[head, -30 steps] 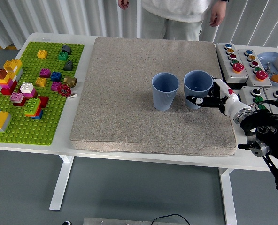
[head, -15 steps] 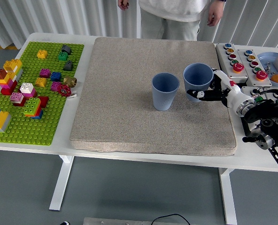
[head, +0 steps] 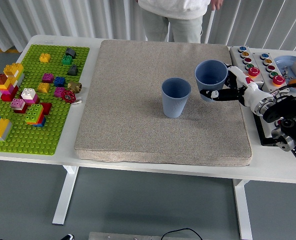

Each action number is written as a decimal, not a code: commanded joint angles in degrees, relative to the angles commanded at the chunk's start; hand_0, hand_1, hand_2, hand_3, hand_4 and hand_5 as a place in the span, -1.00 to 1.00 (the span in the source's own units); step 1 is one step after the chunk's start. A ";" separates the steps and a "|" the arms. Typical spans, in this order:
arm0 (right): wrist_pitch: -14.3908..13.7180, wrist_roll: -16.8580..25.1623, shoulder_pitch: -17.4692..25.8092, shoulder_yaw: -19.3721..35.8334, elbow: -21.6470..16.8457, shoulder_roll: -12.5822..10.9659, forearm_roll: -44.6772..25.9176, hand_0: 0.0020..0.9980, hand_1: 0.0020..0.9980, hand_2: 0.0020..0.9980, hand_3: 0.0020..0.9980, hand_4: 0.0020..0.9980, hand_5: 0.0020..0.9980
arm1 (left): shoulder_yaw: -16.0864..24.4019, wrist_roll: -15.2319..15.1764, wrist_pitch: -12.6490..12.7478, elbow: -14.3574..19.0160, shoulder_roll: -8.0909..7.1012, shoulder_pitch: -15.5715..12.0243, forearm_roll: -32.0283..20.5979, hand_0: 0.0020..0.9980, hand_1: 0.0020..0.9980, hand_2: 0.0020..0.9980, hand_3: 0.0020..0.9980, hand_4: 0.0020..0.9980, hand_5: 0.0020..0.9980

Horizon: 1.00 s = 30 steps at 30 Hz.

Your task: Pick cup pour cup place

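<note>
While the white desk [head: 138, 165] fills most of the view, a large grey-beige textured mat [head: 163, 100] covers its middle, reaching from near the far edge almost to the near one. To the left of the mat lies a bright green studded baseplate [head: 33, 130] strewn with toy bricks [head: 30, 102] in yellow, red, pink, purple, blue and dark green, some stacked into small towers. At the right end of the desk sit grey control boxes [head: 258, 65] with coloured push buttons in red, green, blue and yellow. A person [head: 175, 15] in a light top and pale trousers stands at the far side, seen only from the waist down to the thighs. The right arm [head: 288, 120], black with exposed joints and cabling, comes in from the right edge, and its robot hand [head: 230, 90], white with black fingers and red marks, is closed around the side of a blue cup [head: 211, 79]. That cup is a plain, matte, handleless tumbler tapering toward its base, held clear above the right part of the mat and tilted slightly, so that its dark-looking inside shows. A second blue cup [head: 176, 97] of the same kind, with faint vertical ribbing, stands upright on the mat just to the left, apart from the held one.
</note>
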State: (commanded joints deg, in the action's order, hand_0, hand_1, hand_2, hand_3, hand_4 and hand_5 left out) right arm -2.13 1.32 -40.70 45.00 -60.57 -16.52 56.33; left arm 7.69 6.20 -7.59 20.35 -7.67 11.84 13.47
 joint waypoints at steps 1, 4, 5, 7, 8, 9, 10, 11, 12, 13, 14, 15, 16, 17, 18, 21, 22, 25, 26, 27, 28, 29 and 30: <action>-0.07 -0.01 -0.29 -0.11 0.01 0.08 0.11 0.74 0.65 0.65 0.62 0.55 -0.83 | 0.02 0.02 -0.01 0.00 0.00 0.02 0.03 0.53 0.66 0.74 0.55 0.04 1.00; -0.14 0.02 -1.01 -0.42 0.09 0.29 0.14 0.74 0.65 0.65 0.62 0.55 -0.83 | 0.12 0.08 -0.02 0.00 -0.01 0.06 0.18 0.53 0.66 0.74 0.55 0.04 1.00; -0.17 0.04 -1.30 -0.63 0.09 0.37 0.18 0.74 0.65 0.65 0.62 0.55 -0.82 | 0.13 0.09 -0.03 0.00 -0.01 0.08 0.19 0.53 0.66 0.74 0.55 0.04 1.00; -0.25 0.05 -1.62 -0.90 0.06 0.45 0.32 0.74 0.65 0.65 0.62 0.55 -0.82 | 0.11 0.08 -0.03 0.00 -0.02 0.10 0.14 0.53 0.66 0.74 0.55 0.04 1.00; -0.29 0.01 -2.03 -1.12 0.13 0.56 0.37 0.74 0.65 0.65 0.62 0.55 -0.82 | 0.18 0.11 -0.03 0.01 -0.02 0.13 0.28 0.53 0.66 0.74 0.55 0.04 1.00; -0.32 -0.01 -2.26 -1.23 0.19 0.62 0.37 0.74 0.65 0.65 0.62 0.55 -0.82 | 0.22 0.14 -0.04 0.02 -0.03 0.16 0.35 0.53 0.66 0.74 0.55 0.04 1.00; -0.36 -0.04 -2.51 -1.34 0.27 0.70 0.35 0.74 0.65 0.65 0.62 0.55 -0.82 | 0.27 0.18 -0.06 0.02 -0.04 0.19 0.42 0.53 0.66 0.74 0.55 0.04 1.00; -0.42 -0.07 -2.69 -1.44 0.33 0.74 0.43 0.74 0.65 0.65 0.62 0.55 -0.82 | 0.26 0.18 -0.06 0.02 -0.04 0.20 0.41 0.53 0.66 0.74 0.55 0.04 1.00; -0.46 -0.10 -2.83 -1.51 0.38 0.76 0.51 0.74 0.65 0.65 0.62 0.55 -0.82 | 0.26 0.17 -0.05 0.02 -0.05 0.20 0.39 0.53 0.66 0.74 0.55 0.04 1.00; -0.44 -0.10 -3.00 -1.63 0.44 0.73 0.43 0.74 0.65 0.65 0.62 0.55 -0.82 | 0.27 0.19 -0.06 0.02 -0.05 0.22 0.40 0.53 0.66 0.74 0.55 0.04 1.00; -0.43 -0.10 -3.09 -1.69 0.48 0.71 0.37 0.74 0.65 0.65 0.62 0.55 -0.82 | 0.28 0.20 -0.06 0.02 -0.06 0.23 0.40 0.53 0.66 0.74 0.55 0.04 1.00; -0.41 -0.08 -3.23 -1.80 0.57 0.67 0.28 0.74 0.65 0.65 0.62 0.55 -0.82 | 0.30 0.21 -0.07 0.03 -0.06 0.22 0.42 0.53 0.66 0.74 0.55 0.04 1.00; -0.40 -0.06 -3.34 -1.90 0.66 0.63 0.21 0.74 0.65 0.65 0.62 0.55 -0.82 | 0.33 0.22 -0.07 0.03 -0.07 0.22 0.43 0.53 0.66 0.74 0.55 0.04 1.00; -0.41 -0.05 -3.62 -2.11 0.86 0.61 0.07 0.75 0.65 0.65 0.62 0.55 -0.82 | 0.35 0.24 -0.08 0.04 -0.08 0.22 0.50 0.53 0.66 0.74 0.55 0.03 1.00; -0.40 -0.03 -3.79 -2.26 0.98 0.59 -0.06 0.75 0.65 0.65 0.62 0.55 -0.82 | 0.38 0.26 -0.08 0.03 -0.08 0.20 0.54 0.53 0.66 0.74 0.55 0.03 1.00; -0.52 0.02 -4.55 -2.86 1.43 0.44 -0.27 0.75 0.65 0.65 0.62 0.55 -0.82 | 0.46 0.31 -0.09 0.05 -0.09 0.26 0.65 0.53 0.66 0.74 0.55 0.03 1.00; -0.52 0.02 -4.59 -2.89 1.45 0.43 -0.28 0.75 0.65 0.65 0.62 0.55 -0.82 | 0.47 0.32 -0.09 0.05 -0.10 0.26 0.66 0.53 0.66 0.74 0.55 0.03 1.00; -0.59 0.11 -5.14 -3.51 1.95 -0.01 -0.50 0.74 0.65 0.65 0.62 0.55 -0.81 | 0.55 0.36 -0.10 0.09 -0.16 0.32 0.78 0.53 0.66 0.74 0.55 0.03 1.00; -0.60 0.10 -5.26 -3.68 2.07 -0.11 -0.47 0.74 0.65 0.65 0.62 0.55 -0.81 | 0.58 0.38 -0.11 0.11 -0.18 0.32 0.83 0.53 0.66 0.74 0.55 0.03 1.00; -0.62 0.10 -5.41 -3.88 2.26 -0.22 -0.32 0.74 0.65 0.65 0.62 0.55 -0.81 | 0.64 0.43 -0.12 0.12 -0.20 0.31 0.94 0.53 0.66 0.74 0.55 0.03 1.00; -0.63 0.10 -5.44 -3.92 2.30 -0.24 -0.29 0.74 0.65 0.65 0.62 0.55 -0.81 | 0.65 0.44 -0.12 0.12 -0.21 0.31 0.96 0.53 0.66 0.74 0.55 0.03 1.00; -0.72 0.09 -5.54 -4.02 2.38 -0.32 -0.13 0.74 0.65 0.65 0.62 0.55 -0.81 | 0.71 0.48 -0.13 0.12 -0.22 0.26 1.02 0.53 0.66 0.74 0.55 0.03 1.00; -0.81 0.10 -5.61 -4.13 2.47 -0.38 0.09 0.74 0.65 0.65 0.62 0.55 -0.81 | 0.75 0.50 -0.14 0.13 -0.24 0.22 1.08 0.53 0.66 0.74 0.55 0.03 1.00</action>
State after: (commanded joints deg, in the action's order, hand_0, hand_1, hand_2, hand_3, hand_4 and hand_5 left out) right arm -2.94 1.41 -46.31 40.87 -58.10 -16.90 56.41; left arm 8.44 6.70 -7.72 20.49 -7.91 12.06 14.55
